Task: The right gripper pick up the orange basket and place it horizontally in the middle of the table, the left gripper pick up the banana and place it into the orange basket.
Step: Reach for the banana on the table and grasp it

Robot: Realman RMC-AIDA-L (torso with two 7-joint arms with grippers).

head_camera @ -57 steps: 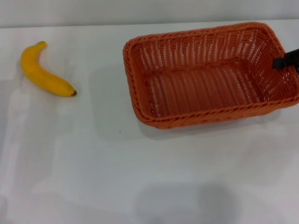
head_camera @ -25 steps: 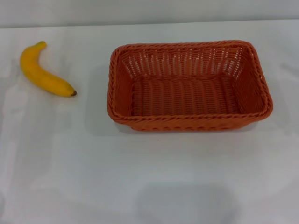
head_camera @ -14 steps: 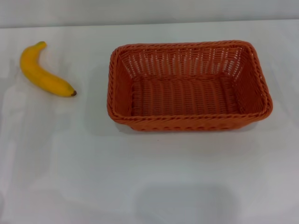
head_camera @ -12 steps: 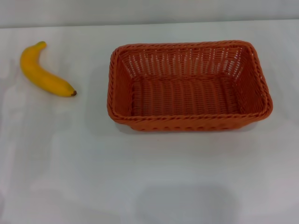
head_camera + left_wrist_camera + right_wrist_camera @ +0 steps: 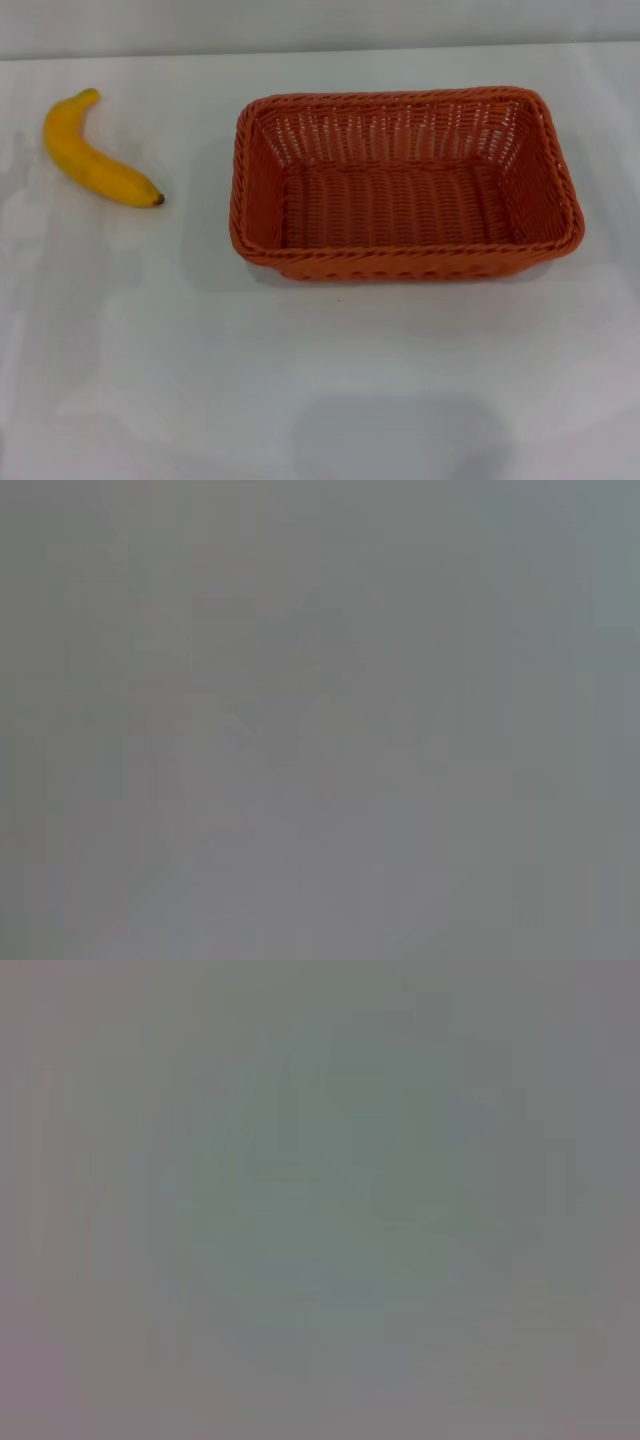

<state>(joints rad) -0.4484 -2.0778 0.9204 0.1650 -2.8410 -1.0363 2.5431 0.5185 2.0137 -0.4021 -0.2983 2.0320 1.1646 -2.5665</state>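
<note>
The orange basket [image 5: 405,185] rests on the white table [image 5: 320,380], a little right of centre, its long side running left to right and its inside empty. Far to its left lies the yellow banana [image 5: 95,155], dark tip pointing toward the basket, with a wide gap of bare tabletop between the two. Neither gripper appears in the head view, and both wrist views show only a flat grey field.
The table's far edge [image 5: 320,52] runs along the back, with a grey wall behind it. Bare white tabletop stretches in front of the basket and the banana.
Over the last second nothing on the table has moved. Before that, the right gripper's dark fingers held the basket's right rim at an angle; the basket now sits square and farther left, and the gripper has left the view.
</note>
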